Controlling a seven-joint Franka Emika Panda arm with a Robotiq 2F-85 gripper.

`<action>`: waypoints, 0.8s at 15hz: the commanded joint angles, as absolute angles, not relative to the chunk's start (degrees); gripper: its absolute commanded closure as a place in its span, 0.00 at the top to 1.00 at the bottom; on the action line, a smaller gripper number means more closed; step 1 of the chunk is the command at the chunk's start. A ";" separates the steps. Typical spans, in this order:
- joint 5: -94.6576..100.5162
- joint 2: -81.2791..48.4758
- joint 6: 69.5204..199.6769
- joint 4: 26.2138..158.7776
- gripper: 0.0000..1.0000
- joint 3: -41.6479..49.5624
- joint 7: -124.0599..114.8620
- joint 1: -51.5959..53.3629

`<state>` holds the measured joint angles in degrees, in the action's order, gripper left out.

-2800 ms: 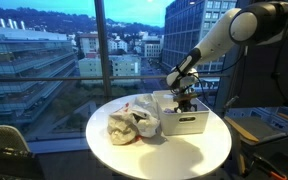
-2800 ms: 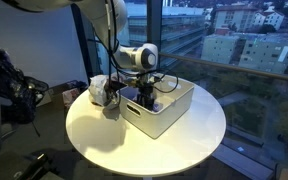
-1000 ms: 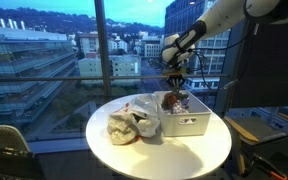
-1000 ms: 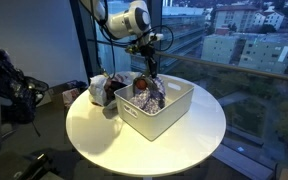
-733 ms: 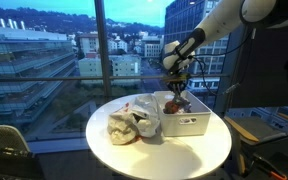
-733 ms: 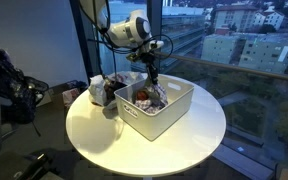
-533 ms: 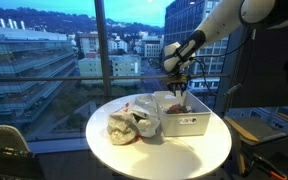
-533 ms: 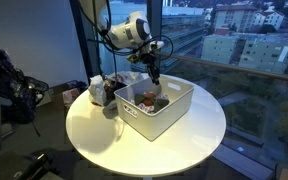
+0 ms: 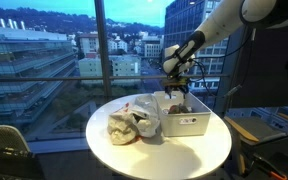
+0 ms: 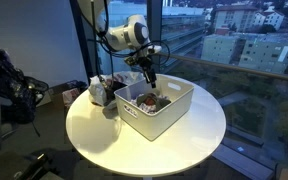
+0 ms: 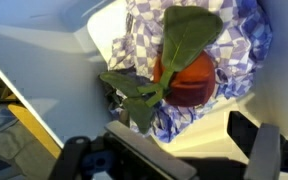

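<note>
1. Your gripper (image 10: 150, 80) hangs just above the white bin (image 10: 170, 121), jaws spread wide, holding nothing.
2. The checkered cloth (image 11: 239, 45) and red fruit (image 11: 189, 80) lie inside the bin, directly beneath it.
3. Crumpled bags (image 9: 131, 123) sit just beside the bin.

No legible text, label, brand, number or sign in any view.

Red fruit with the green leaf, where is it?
In the wrist view the red fruit lies on the checked cloth inside the white bin, below the open fingers.
</note>
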<state>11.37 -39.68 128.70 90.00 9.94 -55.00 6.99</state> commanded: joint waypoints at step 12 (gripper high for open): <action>2.17 -46.17 133.15 87.61 0.74 7.38 -52.19 4.16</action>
